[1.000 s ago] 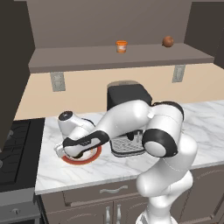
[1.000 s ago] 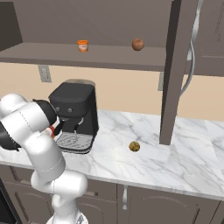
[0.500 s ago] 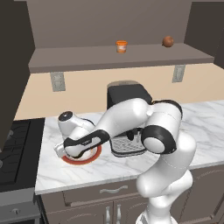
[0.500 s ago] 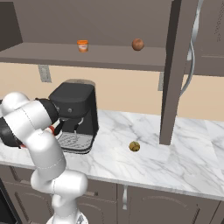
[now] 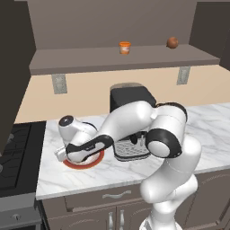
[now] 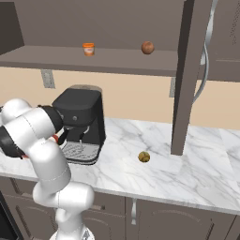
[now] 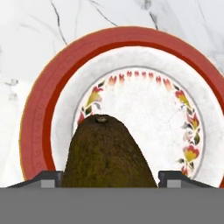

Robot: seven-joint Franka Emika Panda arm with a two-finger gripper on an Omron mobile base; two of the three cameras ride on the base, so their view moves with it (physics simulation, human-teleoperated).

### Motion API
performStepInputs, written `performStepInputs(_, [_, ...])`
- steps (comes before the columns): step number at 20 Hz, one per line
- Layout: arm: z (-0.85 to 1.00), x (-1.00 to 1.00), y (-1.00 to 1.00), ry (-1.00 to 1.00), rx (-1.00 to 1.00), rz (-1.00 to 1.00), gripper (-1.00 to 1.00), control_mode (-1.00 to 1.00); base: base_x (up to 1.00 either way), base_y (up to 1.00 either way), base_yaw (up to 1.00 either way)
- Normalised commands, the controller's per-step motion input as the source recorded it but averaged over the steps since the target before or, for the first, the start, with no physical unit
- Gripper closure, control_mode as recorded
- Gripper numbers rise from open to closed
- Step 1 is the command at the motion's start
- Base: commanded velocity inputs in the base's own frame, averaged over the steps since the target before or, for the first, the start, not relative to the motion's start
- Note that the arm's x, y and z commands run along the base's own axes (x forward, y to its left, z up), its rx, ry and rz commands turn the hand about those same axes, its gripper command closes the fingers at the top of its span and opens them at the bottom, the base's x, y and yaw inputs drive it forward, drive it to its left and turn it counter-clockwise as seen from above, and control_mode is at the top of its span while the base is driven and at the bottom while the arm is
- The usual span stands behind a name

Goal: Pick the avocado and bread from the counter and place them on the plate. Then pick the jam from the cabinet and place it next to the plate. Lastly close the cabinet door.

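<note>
The avocado (image 7: 107,153), a dark brown-green lump, sits between my gripper's (image 7: 111,179) two fingertips, which stand tight against its sides. It hangs low over the cream centre of the red-rimmed plate (image 7: 39,109). From the left base, my hand (image 5: 67,152) reaches down over the plate (image 5: 92,162) at the counter's (image 5: 90,179) left end. The bread (image 6: 144,157), a small tan-yellow lump, lies on the counter (image 6: 197,173) near the cabinet's open door (image 6: 187,75). The orange jam (image 5: 124,47) (image 6: 88,48) stands on the cabinet shelf.
A black coffee machine (image 5: 132,99) (image 6: 79,112) stands just right of the plate, close to my forearm. A reddish-brown ball (image 5: 172,42) (image 6: 147,47) rests on the shelf right of the jam. A dark stove (image 5: 18,148) borders the counter's left edge.
</note>
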Motion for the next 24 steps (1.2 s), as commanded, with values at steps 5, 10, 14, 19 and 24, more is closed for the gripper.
performStepInputs(5, [0.13,0.00,0.00,-0.20,0.00,0.00,-1.00,-1.00,0.00,0.00,0.00])
performStepInputs(10, [0.31,0.00,-0.02,-0.24,0.01,0.00,-1.00,-1.00,0.00,0.00,0.00])
performStepInputs(14, [0.43,0.00,-0.11,-0.23,0.04,0.00,-1.00,-1.00,0.00,0.00,0.00])
performStepInputs(19, [0.43,-0.01,-0.23,-0.17,0.06,0.00,-1.00,-1.00,0.00,0.00,0.00])
performStepInputs(24, [0.42,-0.13,-0.40,-0.02,0.13,0.00,-1.00,-1.00,0.00,0.00,0.00])
